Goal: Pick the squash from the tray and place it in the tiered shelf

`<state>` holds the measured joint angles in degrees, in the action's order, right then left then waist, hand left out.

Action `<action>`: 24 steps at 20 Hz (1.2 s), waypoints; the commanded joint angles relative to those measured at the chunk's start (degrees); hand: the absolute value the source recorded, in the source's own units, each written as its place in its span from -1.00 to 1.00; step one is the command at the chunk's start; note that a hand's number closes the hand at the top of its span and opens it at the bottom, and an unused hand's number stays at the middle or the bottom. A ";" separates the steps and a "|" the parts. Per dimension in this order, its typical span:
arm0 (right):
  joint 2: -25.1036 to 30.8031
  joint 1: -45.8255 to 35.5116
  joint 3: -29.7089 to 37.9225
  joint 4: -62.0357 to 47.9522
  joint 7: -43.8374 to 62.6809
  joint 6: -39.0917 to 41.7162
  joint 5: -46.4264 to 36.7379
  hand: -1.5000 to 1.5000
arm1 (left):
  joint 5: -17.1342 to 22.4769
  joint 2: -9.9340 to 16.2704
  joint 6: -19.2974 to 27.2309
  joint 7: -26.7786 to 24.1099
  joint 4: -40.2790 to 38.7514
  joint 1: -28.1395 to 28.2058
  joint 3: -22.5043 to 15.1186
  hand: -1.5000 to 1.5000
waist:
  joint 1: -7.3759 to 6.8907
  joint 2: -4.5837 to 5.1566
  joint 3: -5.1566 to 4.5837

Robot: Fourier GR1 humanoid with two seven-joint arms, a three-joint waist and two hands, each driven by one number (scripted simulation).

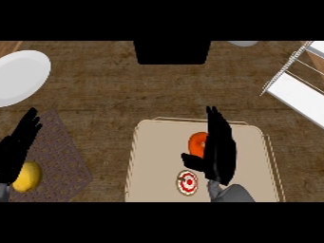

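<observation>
Squash point(197, 142) on tray point(157, 161), right hand point(219, 152) straight fingers beside it; left hand point(10, 149) open.

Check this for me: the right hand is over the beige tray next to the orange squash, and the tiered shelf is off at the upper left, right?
One detail is off. The head view shows the tiered shelf at the upper right, not the upper left; a white plate sits there. The right hand is over the beige tray beside the orange squash.

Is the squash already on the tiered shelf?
No, the orange squash lies on the beige tray beside the right hand, apart from the tiered shelf.
</observation>
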<state>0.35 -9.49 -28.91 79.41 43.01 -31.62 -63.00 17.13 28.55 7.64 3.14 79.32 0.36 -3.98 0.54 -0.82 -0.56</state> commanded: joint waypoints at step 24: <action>-0.30 -12.02 -3.26 2.61 29.83 54.15 2.68 -1.00 | -1.78 -2.07 -0.76 0.46 2.84 1.91 0.88 0.00 | -0.52 0.73 0.54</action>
<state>1.00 -21.75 -32.68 82.97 64.13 16.73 -59.54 16.69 27.78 5.61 2.78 81.66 2.72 -2.34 -0.42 -0.14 -0.05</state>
